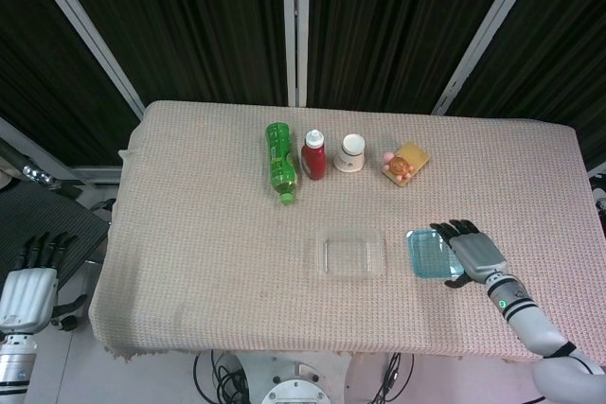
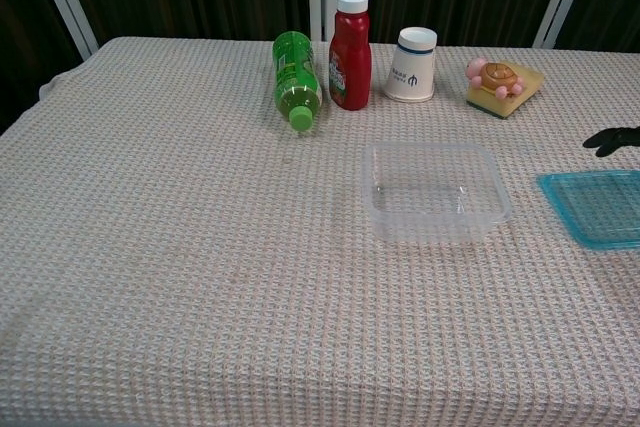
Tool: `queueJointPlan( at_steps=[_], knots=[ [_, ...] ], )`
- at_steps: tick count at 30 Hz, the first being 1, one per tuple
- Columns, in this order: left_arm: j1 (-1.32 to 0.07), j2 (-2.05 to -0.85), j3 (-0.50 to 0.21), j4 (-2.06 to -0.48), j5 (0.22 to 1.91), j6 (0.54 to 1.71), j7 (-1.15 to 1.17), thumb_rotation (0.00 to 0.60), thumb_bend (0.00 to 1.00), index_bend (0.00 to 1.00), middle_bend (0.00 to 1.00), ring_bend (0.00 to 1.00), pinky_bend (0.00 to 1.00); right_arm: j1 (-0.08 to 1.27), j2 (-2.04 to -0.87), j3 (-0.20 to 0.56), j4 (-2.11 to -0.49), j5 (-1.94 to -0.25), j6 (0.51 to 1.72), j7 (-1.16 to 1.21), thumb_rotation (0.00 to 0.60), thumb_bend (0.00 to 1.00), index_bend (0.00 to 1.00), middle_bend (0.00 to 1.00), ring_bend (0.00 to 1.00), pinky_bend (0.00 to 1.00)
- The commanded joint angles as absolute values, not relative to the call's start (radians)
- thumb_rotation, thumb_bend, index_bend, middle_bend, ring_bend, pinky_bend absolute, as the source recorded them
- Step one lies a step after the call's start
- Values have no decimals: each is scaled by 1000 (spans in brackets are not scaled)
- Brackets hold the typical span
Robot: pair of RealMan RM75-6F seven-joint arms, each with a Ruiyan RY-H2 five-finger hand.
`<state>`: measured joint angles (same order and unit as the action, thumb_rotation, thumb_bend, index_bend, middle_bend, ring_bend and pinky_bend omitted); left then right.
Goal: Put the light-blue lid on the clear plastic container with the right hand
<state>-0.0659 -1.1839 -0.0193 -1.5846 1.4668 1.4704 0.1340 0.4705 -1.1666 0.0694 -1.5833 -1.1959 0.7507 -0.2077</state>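
Note:
The clear plastic container sits empty near the table's front middle. To its right, apart from it, the light-blue lid lies flat on the cloth. My right hand reaches in from the right, palm down, over the lid's right part and hiding that side in the head view. Its fingers are apart and hold nothing. The chest view shows only its dark fingertips, above the lid's far edge. My left hand hangs off the table's left side, fingers apart and empty.
Along the back stand or lie a green bottle on its side, a red sauce bottle, a white cup and a turtle toy on a yellow sponge. The cloth-covered table runs on well to the right of the lid.

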Motion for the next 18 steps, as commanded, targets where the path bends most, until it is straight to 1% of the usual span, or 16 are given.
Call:
queueJointPlan(
  at_steps=[1, 18],
  knots=[
    [-67, -1180, -18, -1593, 1462, 1464, 140, 600, 0, 143, 98, 0, 8, 489, -1171, 60, -1567, -1181, 733, -224, 600, 3, 0, 82, 0, 0],
    [-72, -1174, -22, -1617, 1448, 1450, 161, 600, 0, 143, 91, 0, 9, 532, -1230, 28, -1477, -1149, 709, -224, 600, 3, 0, 108, 0, 0]
  ],
)
